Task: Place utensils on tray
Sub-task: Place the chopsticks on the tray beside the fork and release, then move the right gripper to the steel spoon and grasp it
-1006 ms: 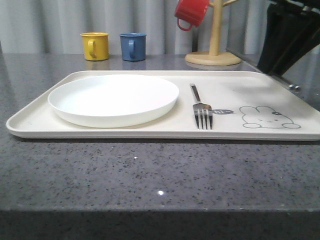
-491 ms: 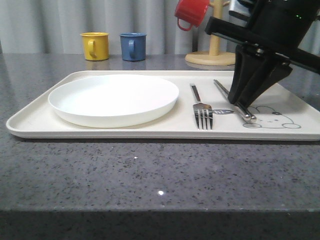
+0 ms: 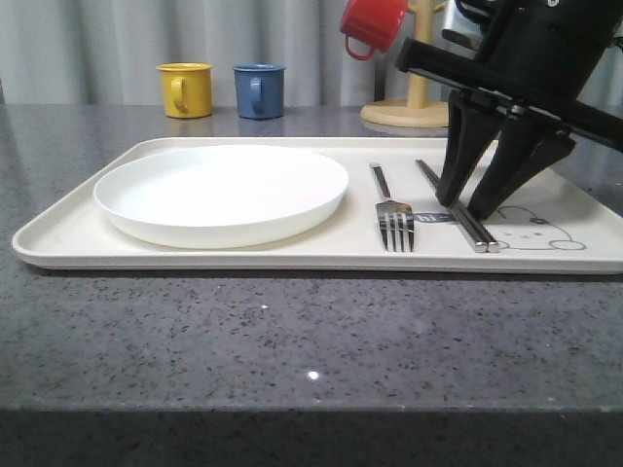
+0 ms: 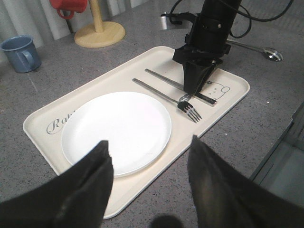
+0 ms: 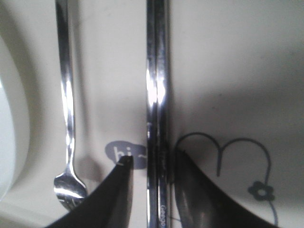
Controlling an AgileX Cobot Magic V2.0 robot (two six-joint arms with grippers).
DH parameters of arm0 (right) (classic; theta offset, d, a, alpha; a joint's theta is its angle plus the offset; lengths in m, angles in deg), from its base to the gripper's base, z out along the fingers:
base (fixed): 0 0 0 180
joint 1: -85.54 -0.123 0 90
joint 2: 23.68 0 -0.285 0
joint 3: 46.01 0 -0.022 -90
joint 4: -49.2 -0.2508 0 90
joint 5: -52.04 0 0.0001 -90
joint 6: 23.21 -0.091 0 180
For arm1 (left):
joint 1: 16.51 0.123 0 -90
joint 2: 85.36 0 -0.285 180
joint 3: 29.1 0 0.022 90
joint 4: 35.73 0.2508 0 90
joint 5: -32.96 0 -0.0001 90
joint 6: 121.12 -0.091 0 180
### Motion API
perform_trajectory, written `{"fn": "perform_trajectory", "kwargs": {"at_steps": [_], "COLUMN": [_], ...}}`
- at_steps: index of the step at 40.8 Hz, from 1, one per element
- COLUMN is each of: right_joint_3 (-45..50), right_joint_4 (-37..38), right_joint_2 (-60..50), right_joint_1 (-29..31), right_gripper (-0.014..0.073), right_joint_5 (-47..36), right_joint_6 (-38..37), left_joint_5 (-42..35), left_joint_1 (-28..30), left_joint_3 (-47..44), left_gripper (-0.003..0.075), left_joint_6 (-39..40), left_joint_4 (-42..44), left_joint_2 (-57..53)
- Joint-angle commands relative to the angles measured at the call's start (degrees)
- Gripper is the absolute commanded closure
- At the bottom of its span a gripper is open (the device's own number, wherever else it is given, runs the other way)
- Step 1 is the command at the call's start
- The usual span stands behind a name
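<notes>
The cream tray (image 3: 292, 255) holds a white plate (image 3: 222, 190), with the fork (image 3: 391, 209) lying to its right. To the right of the fork, the chopsticks (image 3: 474, 233) lie flat, side by side on the tray. My right gripper (image 3: 461, 208) stands over them, open, one finger on each side. In the right wrist view the chopsticks (image 5: 156, 71) run between the fingers; one fingertip stands apart from them, the other is close against them. The spoon (image 4: 256, 49) lies on the counter beyond the tray. My left gripper (image 4: 149, 140) hovers half open and empty over the tray's near edge.
Behind the tray stand a yellow mug (image 3: 185, 89) and a blue mug (image 3: 259, 90). A red mug (image 3: 375, 24) hangs on a wooden stand (image 3: 417, 102) at the back right. The grey stone counter (image 3: 292, 341) stretches in front of the tray.
My right arm came in from the right with the chopsticks, held tilted half a second ago. They now lie flat on the tray and the fingers have parted.
</notes>
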Motion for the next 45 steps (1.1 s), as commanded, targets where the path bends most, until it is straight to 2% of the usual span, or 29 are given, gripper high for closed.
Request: {"fn": "perform_trajectory", "kwargs": {"at_steps": [1, 8, 15, 22, 28, 36, 45], "right_joint_3": [-1.73, -1.73, -1.48, -1.48, -1.48, -1.48, -1.48], "right_joint_4": [-1.25, 1.61, 12.14, 17.48, 22.63, 23.67, 24.18], "right_joint_2": [-5.37, -12.18, -17.61, -19.1, -19.1, -16.41, -11.78], "right_joint_1": [-0.01, -0.01, 1.72, 8.92, 16.23, 22.86, 24.27], "right_gripper": [0.0322, 0.0322, 0.0322, 0.0322, 0.0322, 0.0322, 0.0322], "right_joint_5": [-0.25, 2.92, 8.61, 12.82, 12.91, 14.09, 14.56], "right_joint_6": [1.89, 8.82, 10.35, 10.41, 10.66, 16.25, 17.42], "left_joint_5": [-4.89, -4.89, -4.89, -4.89, -4.89, -4.89, -4.89], "left_joint_1": [-0.5, -0.5, -0.5, -0.5, -0.5, -0.5, -0.5], "left_joint_3": [1.54, 1.54, 1.54, 1.54, 1.54, 1.54, 1.54], "left_gripper": [0.0374, 0.0374, 0.0374, 0.0374, 0.0374, 0.0374, 0.0374], "left_joint_6": [0.61, 0.61, 0.61, 0.61, 0.61, 0.61, 0.61], "left_joint_4": [-0.22, -0.22, -0.22, -0.22, -0.22, -0.22, -0.22], "left_joint_2": [0.12, 0.12, 0.12, 0.12, 0.12, 0.12, 0.12]}}
